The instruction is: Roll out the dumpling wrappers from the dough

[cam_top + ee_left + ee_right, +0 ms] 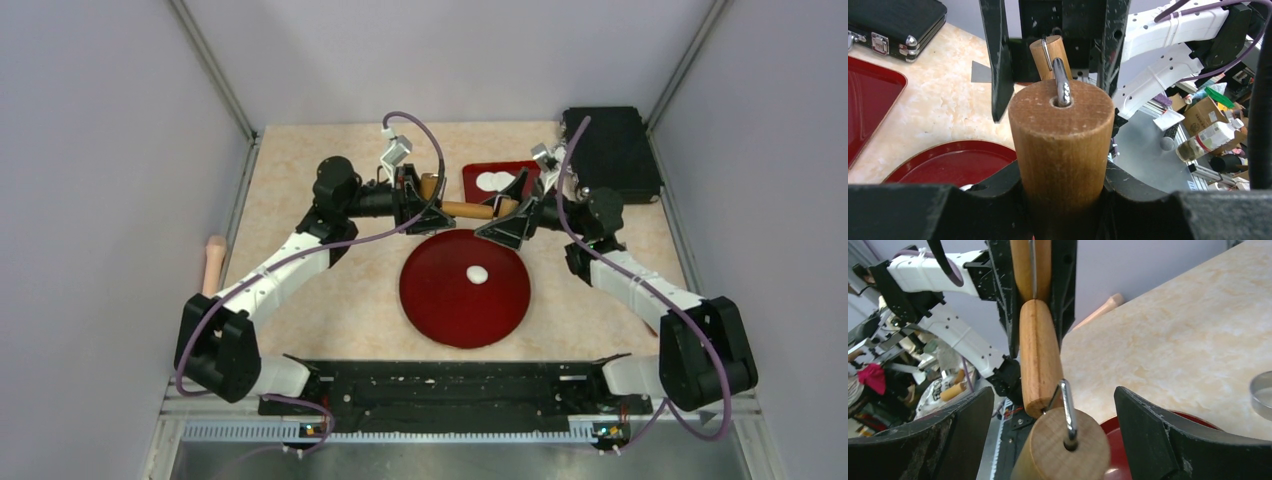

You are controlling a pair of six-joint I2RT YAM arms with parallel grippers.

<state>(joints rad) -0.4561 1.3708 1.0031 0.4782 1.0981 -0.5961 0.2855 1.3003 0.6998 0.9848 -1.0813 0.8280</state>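
A small oval lump of white dough [478,273] lies on the round red plate [440,310]. White dumpling wrappers [492,182] lie on the red square tray [475,175] behind it, partly hidden by my right gripper. A wooden rolling pin [468,210] hangs level between both grippers, above the plate's far edge. My left gripper [410,200] is shut on its left handle [1063,150]. My right gripper [515,215] is open. The right handle [1068,445] sits between the spread fingers [1168,435] without touching them.
A black case [612,152] stands at the back right. A second wooden pin [213,262] lies beyond the left wall rail. A metal ring [1263,395] shows at the right edge of the right wrist view. The red plate [948,160] lies under the left gripper.
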